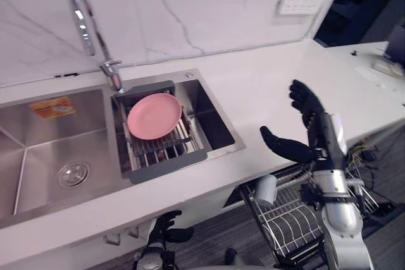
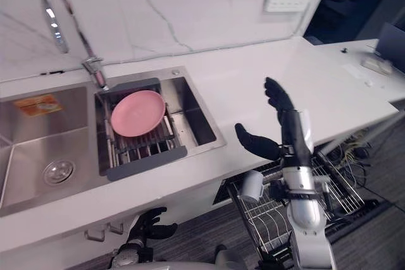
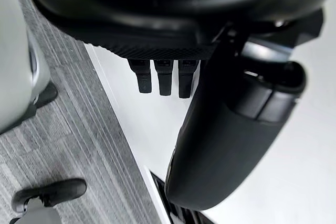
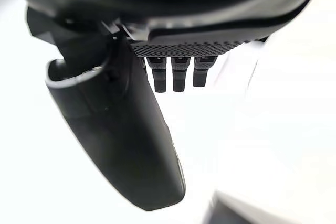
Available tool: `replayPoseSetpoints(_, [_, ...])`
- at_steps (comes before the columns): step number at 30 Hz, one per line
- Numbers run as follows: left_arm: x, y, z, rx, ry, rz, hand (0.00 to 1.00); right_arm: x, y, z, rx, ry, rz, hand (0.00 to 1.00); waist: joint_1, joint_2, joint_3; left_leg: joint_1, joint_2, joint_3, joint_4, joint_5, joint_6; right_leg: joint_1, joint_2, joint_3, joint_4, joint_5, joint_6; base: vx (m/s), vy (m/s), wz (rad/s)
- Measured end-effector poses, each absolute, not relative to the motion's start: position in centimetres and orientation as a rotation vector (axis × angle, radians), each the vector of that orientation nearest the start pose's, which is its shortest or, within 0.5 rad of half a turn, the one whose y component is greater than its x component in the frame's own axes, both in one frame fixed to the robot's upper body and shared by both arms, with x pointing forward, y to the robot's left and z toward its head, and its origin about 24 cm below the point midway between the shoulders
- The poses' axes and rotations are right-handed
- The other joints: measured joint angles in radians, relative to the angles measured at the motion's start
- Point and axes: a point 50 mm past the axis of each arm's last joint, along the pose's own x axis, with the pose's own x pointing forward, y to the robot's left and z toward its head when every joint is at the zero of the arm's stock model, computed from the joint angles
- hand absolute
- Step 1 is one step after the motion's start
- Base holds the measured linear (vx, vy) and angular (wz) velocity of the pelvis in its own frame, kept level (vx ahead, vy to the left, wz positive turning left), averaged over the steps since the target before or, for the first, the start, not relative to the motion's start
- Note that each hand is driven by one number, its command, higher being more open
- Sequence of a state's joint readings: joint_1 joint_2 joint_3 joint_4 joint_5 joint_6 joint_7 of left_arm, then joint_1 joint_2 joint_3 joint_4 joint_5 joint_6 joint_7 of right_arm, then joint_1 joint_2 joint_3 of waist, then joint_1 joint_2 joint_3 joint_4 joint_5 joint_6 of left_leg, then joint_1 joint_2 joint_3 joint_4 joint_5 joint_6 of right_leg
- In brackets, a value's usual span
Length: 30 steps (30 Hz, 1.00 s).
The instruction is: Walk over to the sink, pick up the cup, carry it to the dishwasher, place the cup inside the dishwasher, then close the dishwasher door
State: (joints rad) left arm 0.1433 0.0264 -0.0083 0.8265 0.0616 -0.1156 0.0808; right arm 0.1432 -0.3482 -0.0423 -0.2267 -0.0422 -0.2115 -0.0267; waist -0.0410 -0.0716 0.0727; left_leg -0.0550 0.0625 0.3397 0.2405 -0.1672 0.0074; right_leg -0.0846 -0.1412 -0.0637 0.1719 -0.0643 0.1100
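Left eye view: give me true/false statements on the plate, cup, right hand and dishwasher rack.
1. The pink plate lies on the drain rack in the sink's right basin. True.
2. The right hand holds the cup. False: it is open above the countertop and holds nothing.
3. The dishwasher rack is pulled out below the counter. True.
4. The cup stands in the sink's left basin. False: it sits on the dishwasher rack.
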Motion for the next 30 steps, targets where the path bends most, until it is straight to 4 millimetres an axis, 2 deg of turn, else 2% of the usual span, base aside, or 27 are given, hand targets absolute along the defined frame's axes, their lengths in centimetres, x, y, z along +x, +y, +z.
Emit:
replayPoseSetpoints(4, [12.4,17.9,-14.0,0.146,0.855,0.074,0.90,24.5,-20.4,9.0,-0.519,-0.263,0.130,0.90,0.005,0.000,0.000,-0.002,-0.032,-0.050,-0.047,0.035,0.009,0.011,-0.017,-0.022,-0.024,0.005,0.005,0.02,0.030,0.37])
replayPoseSetpoints(7, [12.6,17.8,-14.1,0.168,0.859,0.046,0.90,25.6,-20.0,8.6,-0.635,-0.237,0.211,0.90,0.007,0.000,0.000,-0.002,-0.048,-0.091,-0.088,0.069,0.010,0.020,-0.020,-0.049,-0.043,0.018,0.003,0.01,0.003,0.33])
replayPoseSetpoints(13, [12.7,18.0,-14.1,0.178,0.851,0.063,0.90,26.7,-20.0,7.7,-0.776,-0.199,0.247,0.90,0.019,0.004,0.003,-0.001,-0.051,-0.141,-0.140,0.117,0.000,0.026,-0.015,-0.087,-0.053,0.020,-0.001,-0.02,-0.038,0.22])
replayPoseSetpoints(23, [11.6,19.2,-14.4,0.200,0.886,0.108,0.90,28.0,-19.0,8.9,-0.890,-0.278,0.242,0.90,0.024,0.020,0.015,0.006,-0.063,-0.183,-0.233,0.182,0.000,0.012,-0.013,-0.108,-0.068,0.028,-0.011,-0.07,0.000,0.09])
replayPoseSetpoints(30, [11.7,19.2,-14.4,0.197,0.883,0.112,0.90,28.6,-17.9,9.7,-0.905,-0.329,0.255,0.90,0.027,0.026,0.021,0.006,-0.062,-0.196,-0.239,0.189,0.001,0.019,-0.013,-0.116,-0.075,0.029,-0.010,0.00,0.003,0.04])
